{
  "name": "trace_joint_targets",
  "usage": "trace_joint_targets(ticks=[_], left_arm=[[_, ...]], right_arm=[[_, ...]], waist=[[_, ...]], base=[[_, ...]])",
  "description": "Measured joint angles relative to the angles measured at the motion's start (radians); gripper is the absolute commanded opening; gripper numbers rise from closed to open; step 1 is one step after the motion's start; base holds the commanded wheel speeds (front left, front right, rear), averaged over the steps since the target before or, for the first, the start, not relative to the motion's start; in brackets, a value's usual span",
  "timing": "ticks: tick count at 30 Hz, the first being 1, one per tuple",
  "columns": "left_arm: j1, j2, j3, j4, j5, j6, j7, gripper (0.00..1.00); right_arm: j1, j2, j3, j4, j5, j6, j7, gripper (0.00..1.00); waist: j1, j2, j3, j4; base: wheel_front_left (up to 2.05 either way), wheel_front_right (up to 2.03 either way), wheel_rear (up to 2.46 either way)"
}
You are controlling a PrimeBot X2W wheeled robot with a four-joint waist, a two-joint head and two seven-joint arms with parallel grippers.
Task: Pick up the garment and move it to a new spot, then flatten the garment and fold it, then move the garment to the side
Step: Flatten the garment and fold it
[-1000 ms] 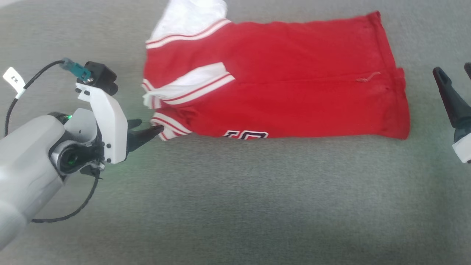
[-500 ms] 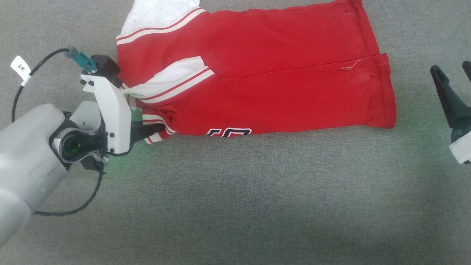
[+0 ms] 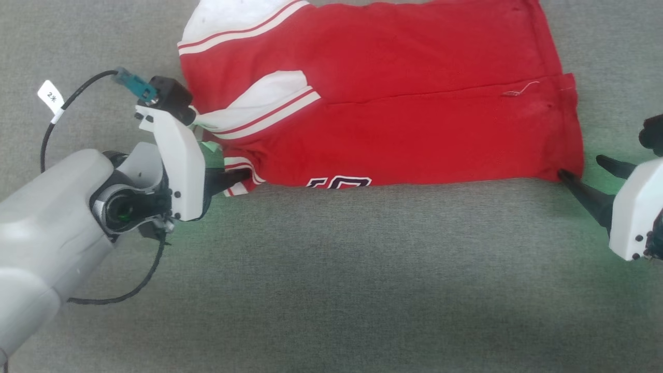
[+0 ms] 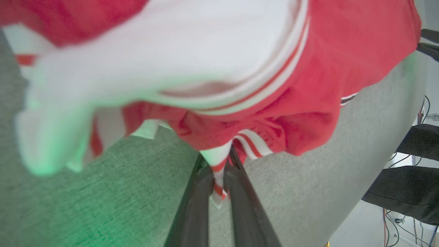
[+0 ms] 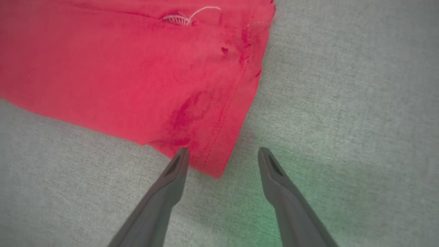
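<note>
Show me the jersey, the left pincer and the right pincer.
jersey (image 3: 414, 129): head view, red body panel.
left pincer (image 4: 217, 156): left wrist view, midway between its closed tips.
right pincer (image 5: 223, 151): right wrist view, midway between its open tips.

Head overhead; wrists close; shared garment (image 3: 393, 103)

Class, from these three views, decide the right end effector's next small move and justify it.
Probably close the right end effector: its open fingers straddle the garment's near hem corner, while the left end effector is shut on the striped trim at the opposite end.
</note>
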Motion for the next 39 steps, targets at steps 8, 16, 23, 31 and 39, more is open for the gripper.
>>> trace_joint_targets(ticks=[8,16,23,31,39], left_arm=[[-0.001,-0.020,0.011,-0.038,0.000,0.000,-0.029,0.00],[0.000,-0.022,0.014,-0.065,0.005,0.000,-0.054,0.00],[0.023,0.017,0.018,-0.106,0.009,0.000,-0.089,0.00],[0.102,0.122,0.005,-0.239,0.011,0.000,-0.125,0.00],[0.219,0.234,-0.028,-0.390,0.027,0.000,-0.181,0.00]], right_arm=[[-0.066,-0.017,0.050,0.040,-0.015,0.000,0.130,0.65],[-0.072,-0.030,0.062,0.042,-0.016,0.001,0.157,0.00],[-0.029,-0.040,0.024,0.036,-0.007,0.001,0.144,0.00],[0.145,-0.070,-0.021,-0.071,0.012,0.000,0.192,0.00],[0.339,-0.065,-0.090,-0.196,0.012,0.000,0.218,0.00]], waist=[[0.0000,0.0000,0.025,0.033],[0.0000,0.0000,0.029,0.047],[0.0000,-0.0001,0.000,0.047],[0.0000,-0.0001,-0.061,0.047],[0.0000,-0.0002,-0.093,0.039]], base=[[0.00,0.00,0.00],[0.00,0.00,0.00],[0.00,0.00,0.00],[0.00,0.00,0.00],[0.00,0.00,0.00]])
